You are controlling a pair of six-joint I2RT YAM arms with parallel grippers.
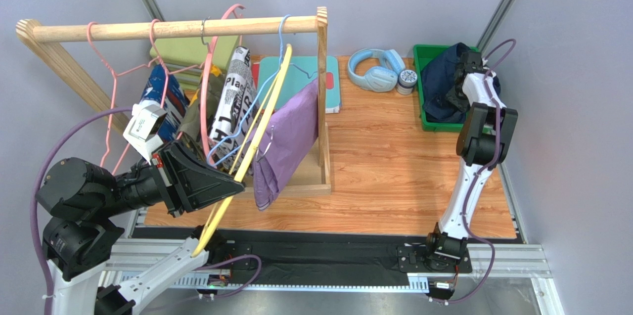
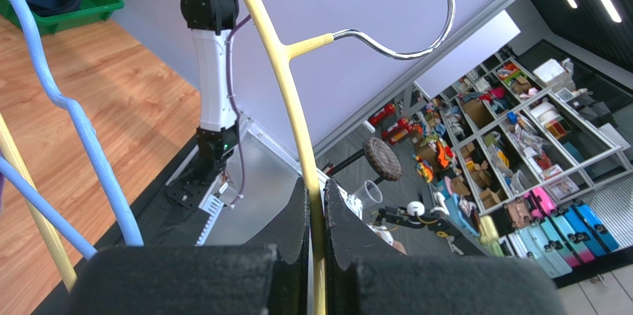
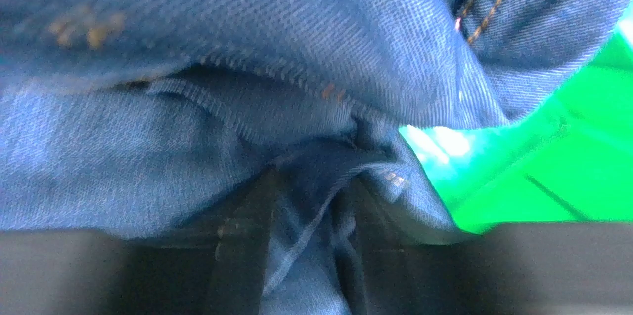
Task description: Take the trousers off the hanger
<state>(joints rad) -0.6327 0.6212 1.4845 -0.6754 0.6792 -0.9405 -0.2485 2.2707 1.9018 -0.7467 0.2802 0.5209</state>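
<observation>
The dark blue denim trousers [image 1: 444,83] lie bunched in the green bin [image 1: 429,123] at the back right, off any hanger. My right gripper [image 1: 466,63] is down in that bin; the right wrist view is filled with the trousers [image 3: 223,70], and my right gripper [image 3: 308,207] is open around a fold of them, with the bin's green wall [image 3: 550,159] beside. The bare yellow hanger [image 1: 260,118] slants off the rail toward the left arm. My left gripper [image 1: 235,181] is shut on its upper bar; the left wrist view shows the yellow hanger [image 2: 286,85] pinched in that gripper [image 2: 317,207].
A wooden rack [image 1: 178,29] carries pink hangers [image 1: 111,78], a blue hanger [image 2: 82,129] and a purple garment [image 1: 286,137]. Blue headphones [image 1: 375,69], a small tin [image 1: 406,81] and a teal book [image 1: 332,85] lie at the back of the table.
</observation>
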